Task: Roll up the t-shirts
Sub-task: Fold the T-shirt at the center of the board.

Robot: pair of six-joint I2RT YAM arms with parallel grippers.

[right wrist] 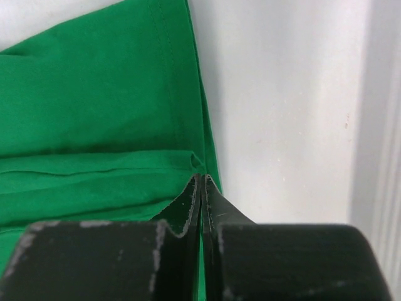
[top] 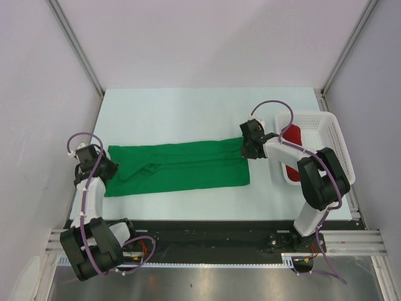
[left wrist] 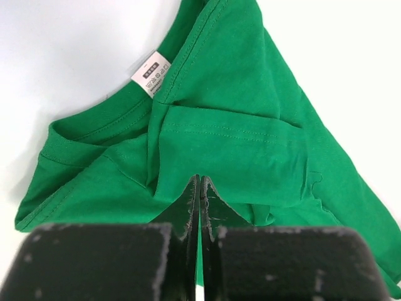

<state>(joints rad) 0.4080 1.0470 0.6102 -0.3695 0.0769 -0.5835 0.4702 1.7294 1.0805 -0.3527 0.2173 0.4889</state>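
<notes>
The green t-shirt (top: pixel 182 166) lies on the table folded into a long strip that runs left to right. My left gripper (top: pixel 108 170) is at its collar end, shut and empty above the green cloth (left wrist: pixel 238 94) near the white neck label (left wrist: pixel 152 73). My right gripper (top: pixel 246 149) is at the hem end, shut on the edge of the fold (right wrist: pixel 94 113), which puckers at the fingertips. The red t-shirt (top: pixel 293 134) sits rolled up inside the basket, partly hidden by the right arm.
The white mesh basket (top: pixel 313 116) stands at the table's right edge, beside the right arm. Pale walls and metal posts enclose the table on three sides. A black rail runs along the near edge by the arm bases.
</notes>
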